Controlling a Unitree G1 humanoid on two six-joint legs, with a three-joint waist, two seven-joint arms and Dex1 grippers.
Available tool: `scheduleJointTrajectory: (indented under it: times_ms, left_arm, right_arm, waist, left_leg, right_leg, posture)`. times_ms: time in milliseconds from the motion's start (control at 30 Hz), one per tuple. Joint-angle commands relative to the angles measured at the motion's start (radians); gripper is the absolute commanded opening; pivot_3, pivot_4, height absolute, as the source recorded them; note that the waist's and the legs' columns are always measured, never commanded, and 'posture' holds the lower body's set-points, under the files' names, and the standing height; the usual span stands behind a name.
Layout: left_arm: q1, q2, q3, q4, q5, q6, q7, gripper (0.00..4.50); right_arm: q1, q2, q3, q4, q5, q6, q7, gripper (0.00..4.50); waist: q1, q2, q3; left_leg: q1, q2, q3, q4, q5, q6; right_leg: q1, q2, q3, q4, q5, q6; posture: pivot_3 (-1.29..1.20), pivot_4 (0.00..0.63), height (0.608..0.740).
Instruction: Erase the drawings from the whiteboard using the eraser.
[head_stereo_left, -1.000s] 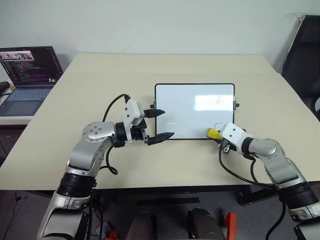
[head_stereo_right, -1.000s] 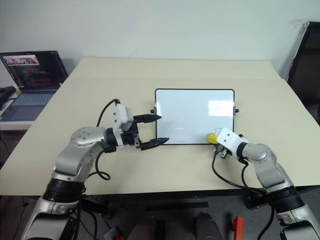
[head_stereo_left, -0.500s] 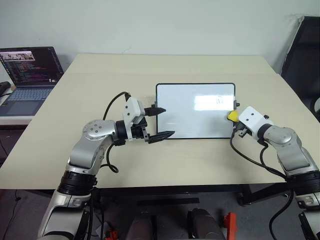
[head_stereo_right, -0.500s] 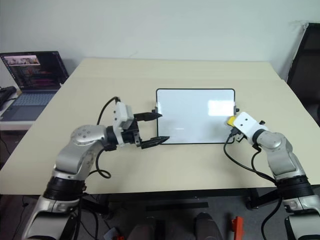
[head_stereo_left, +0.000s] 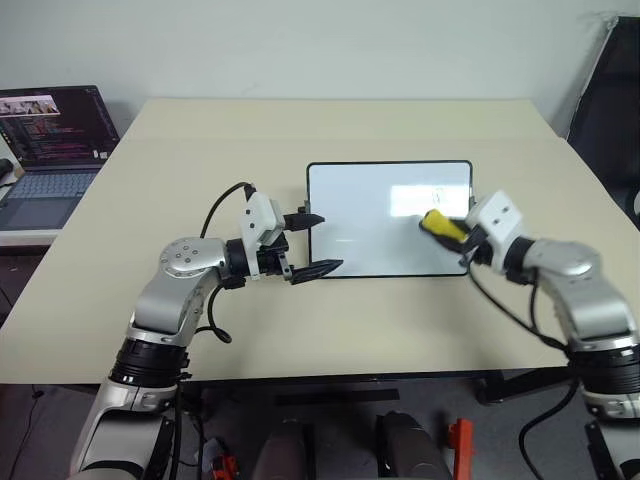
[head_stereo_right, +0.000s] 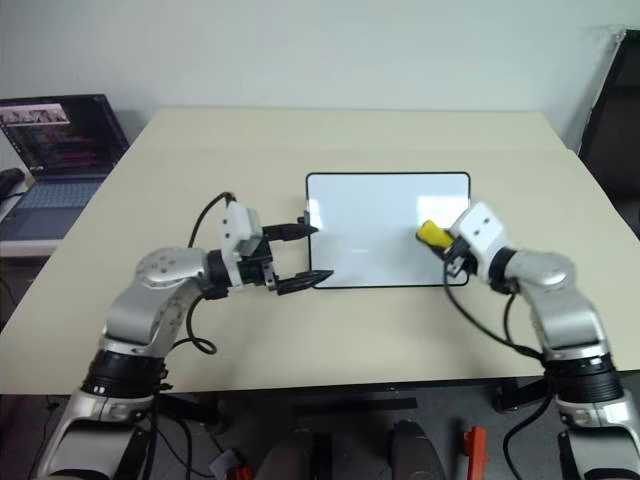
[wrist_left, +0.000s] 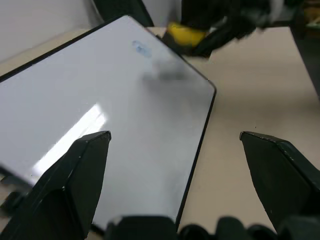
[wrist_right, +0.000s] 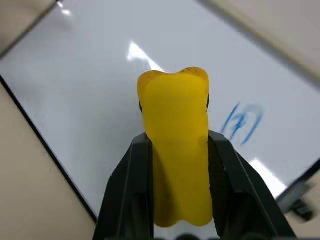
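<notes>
The whiteboard (head_stereo_left: 370, 225) stands on the table's middle, and a small thin marker scribble, the drawings (wrist_right: 243, 122), sits near its upper right corner (head_stereo_left: 437, 192). My right gripper (head_stereo_left: 455, 232) is shut on the yellow eraser (head_stereo_left: 440, 224), held in front of the board's right part, just short of the scribble. The eraser (wrist_right: 176, 150) sticks out past the two fingers. My left gripper (head_stereo_left: 322, 243) stands open at the board's left edge, one finger by the side knob, the other by the lower left corner; I cannot tell whether it touches the board.
An open laptop (head_stereo_left: 50, 140) stands on a side desk at the far left. A black chair (head_stereo_left: 610, 90) is beyond the table's right edge. Bare tan table (head_stereo_left: 400, 320) surrounds the board on all sides.
My right gripper has lifted the eraser from the board's lower right corner, up along its right edge, then swung inward in front of the board. The left gripper has stayed put.
</notes>
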Motion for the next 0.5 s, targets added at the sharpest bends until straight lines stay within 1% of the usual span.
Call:
scheduleJointTrajectory:
  times_ms: [33,167,300,400,500]
  left_arm:
    - [-0.028,0.045,0.065,-0.002,-0.007,-0.028,-0.01,4.5]
    - [-0.021,0.087,0.101,-0.01,-0.02,-0.019,-0.023,4.5]
    - [-0.006,0.119,0.118,-0.014,-0.023,-0.014,-0.038,4.5]
    - [-0.01,0.129,0.121,-0.009,-0.019,-0.015,-0.04,4.5]
    - [-0.017,0.124,0.117,-0.016,-0.021,-0.011,-0.034,4.5]
  right_arm:
    - [0.02,-0.103,-0.083,-0.042,0.041,0.025,0.069,1.02]
    - [0.103,-0.202,-0.141,-0.014,0.045,-0.003,0.12,1.02]
    - [0.176,-0.27,-0.186,0.016,0.047,-0.037,0.155,1.02]
    - [0.206,-0.296,-0.205,0.028,0.053,-0.055,0.176,1.02]
    - [0.199,-0.299,-0.195,0.043,0.052,-0.068,0.179,1.02]
  waist:
    - [0.01,0.0,0.0]
    - [0.017,0.0,0.0]
    - [0.016,0.001,0.001]
    - [0.013,0.001,0.001]
    - [0.009,0.001,0.001]
  left_leg:
    - [0.0,0.0,-0.001,0.0,-0.001,0.0]
    - [-0.002,0.0,-0.002,-0.001,-0.004,0.0]
    - [-0.002,0.0,-0.002,0.0,-0.004,0.0]
    - [-0.002,0.0,-0.002,0.0,-0.004,0.0]
    - [-0.001,0.001,-0.001,0.0,-0.004,0.0]
  right_leg:
    - [0.0,0.0,-0.001,-0.001,-0.001,0.0]
    - [0.0,0.0,-0.004,-0.001,-0.005,-0.002]
    - [0.0,-0.001,-0.005,-0.001,-0.006,-0.002]
    - [0.0,0.0,-0.005,0.0,-0.006,-0.002]
    - [0.0,0.0,-0.004,0.0,-0.007,-0.002]
  posture:
    - [0.0,0.15,0.74]
    - [0.0,0.15,0.74]
    - [0.0,0.15,0.74]
    - [0.0,0.15,0.74]
    - [0.0,0.15,0.74]
